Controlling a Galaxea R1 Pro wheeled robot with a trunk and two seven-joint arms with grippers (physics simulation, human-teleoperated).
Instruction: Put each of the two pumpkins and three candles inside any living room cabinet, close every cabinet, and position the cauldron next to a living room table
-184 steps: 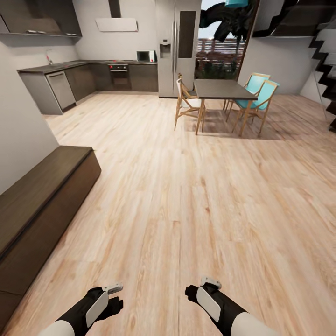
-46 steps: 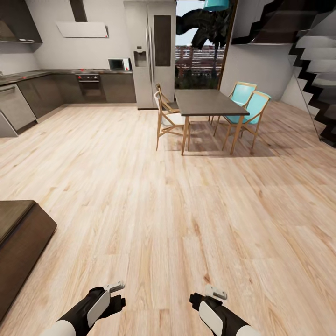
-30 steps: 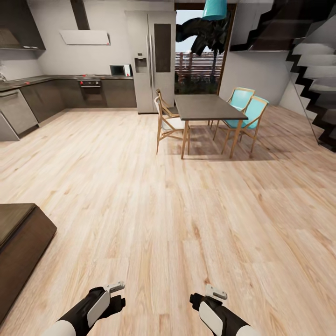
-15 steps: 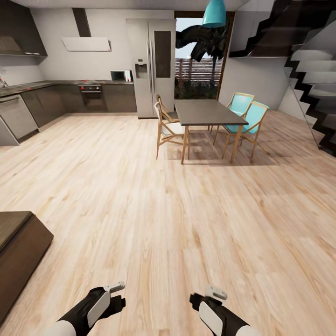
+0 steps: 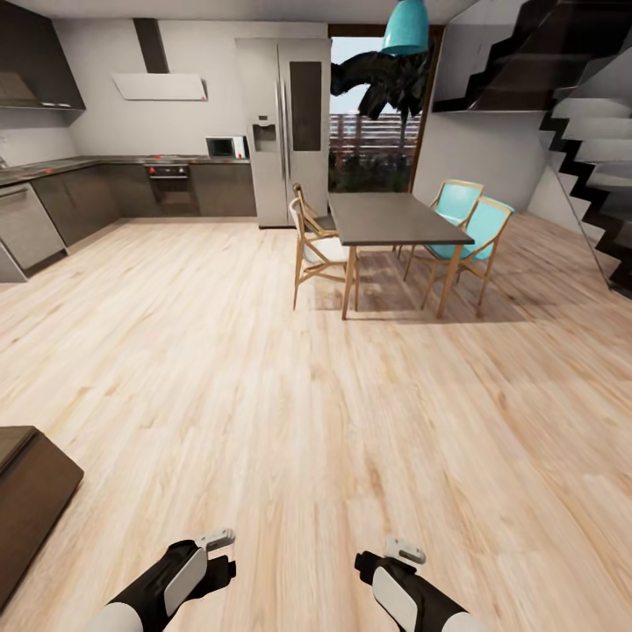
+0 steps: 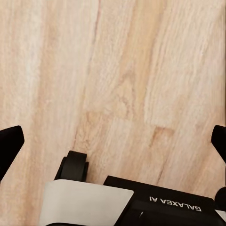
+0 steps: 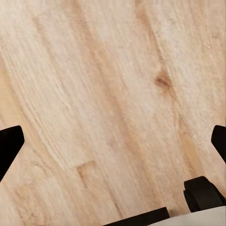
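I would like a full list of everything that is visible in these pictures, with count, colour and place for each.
Cabinet: one, dark brown, low at the left edge of the head view.
Dining table: one, dark grey top, wooden legs, centre back.
Chairs: four; two turquoise to the table's right, two with wooden frames to its left.
Fridge: one, silver, back wall.
Oven: one, dark, in the kitchen units.
Microwave: one, white, on the counter.
Hood: one, white, above the oven.
Lamp: one, turquoise, hanging over the table.
Stairs: one flight, black, right.
Floor: light wood planks.
Left gripper: black fingers, open, over floor.
Right gripper: black fingers, open, over floor.
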